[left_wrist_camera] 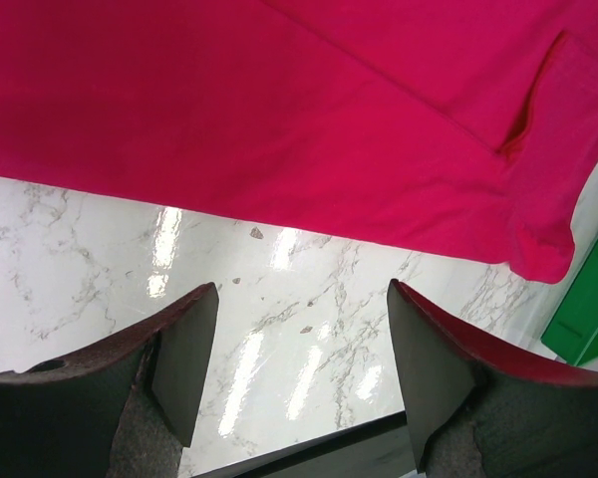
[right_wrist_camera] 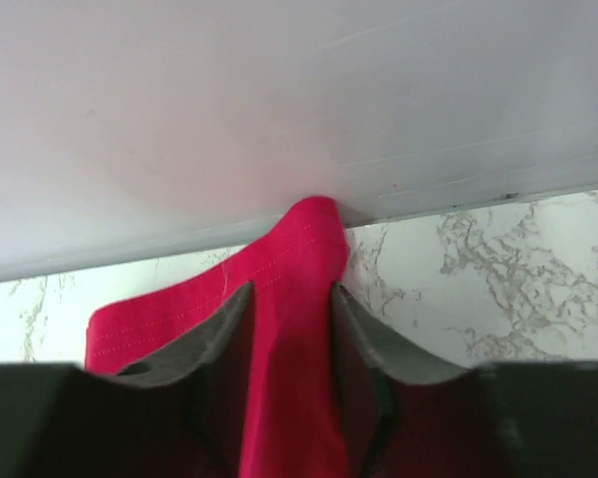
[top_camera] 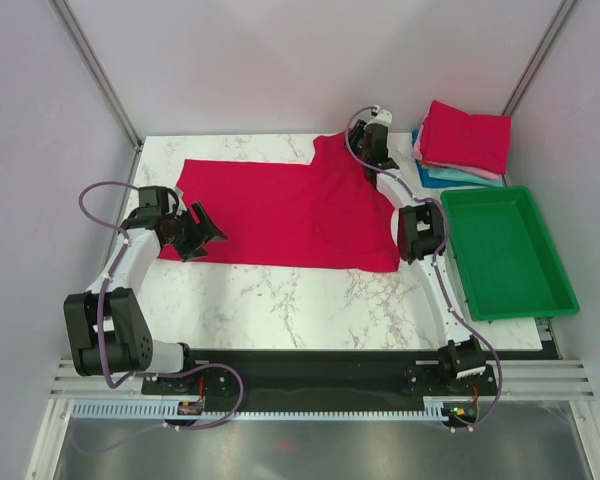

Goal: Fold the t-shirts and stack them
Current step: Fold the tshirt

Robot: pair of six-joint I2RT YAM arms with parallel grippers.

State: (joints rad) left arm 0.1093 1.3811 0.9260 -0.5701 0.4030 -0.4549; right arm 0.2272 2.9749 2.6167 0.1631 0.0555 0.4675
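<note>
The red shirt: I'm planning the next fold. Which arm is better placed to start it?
Right. The right gripper pinches the red shirt at its far edge. The left gripper hangs open over the table beside the shirt, holding nothing.

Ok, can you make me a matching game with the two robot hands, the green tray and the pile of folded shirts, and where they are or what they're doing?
Things:
1. left hand
2. right hand
3. green tray
4. folded shirt pile

Places or states:
A. at the far right corner of the table
B. open, above bare table
C. on the right side, nearer than the pile
D. pinching the red shirt

Pairs: 1-B, 2-D, 3-C, 4-A.
</note>
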